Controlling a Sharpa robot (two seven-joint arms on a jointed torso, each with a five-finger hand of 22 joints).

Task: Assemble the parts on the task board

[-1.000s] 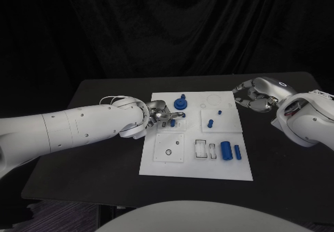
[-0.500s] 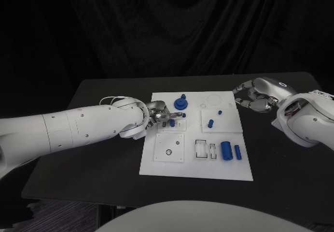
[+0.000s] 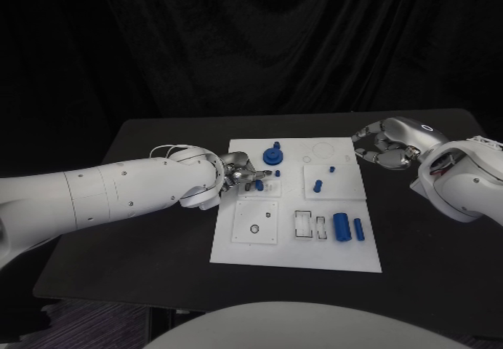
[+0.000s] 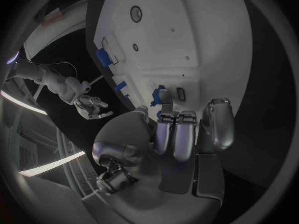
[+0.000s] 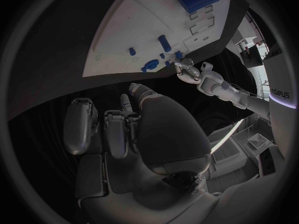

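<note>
The white task board [image 3: 296,247] lies in the middle of the black table. My left hand [image 3: 239,175] hovers at its left edge with its fingers loosely apart, holding nothing. A small blue peg [image 3: 277,174] stands just beyond the fingertips, and another blue peg [image 3: 259,185] stands under them. The left wrist view shows a peg [image 4: 161,95] beside the fingertips [image 4: 164,127]. A blue geared part [image 3: 272,154] stands at the board's back. My right hand [image 3: 384,145] hangs off the board's back right corner with its fingers curled in on nothing.
A thick blue cylinder [image 3: 341,225] and a thinner one [image 3: 358,229] lie at the board's front right, beside narrow slots [image 3: 303,222]. Two more blue pegs [image 3: 317,187] [image 3: 330,169] stand on the right plate. Bare table surrounds the board.
My left hand's fingers have drawn back a little, and the small blue peg they reached over now stands free beyond them. The right hand has stayed put.
</note>
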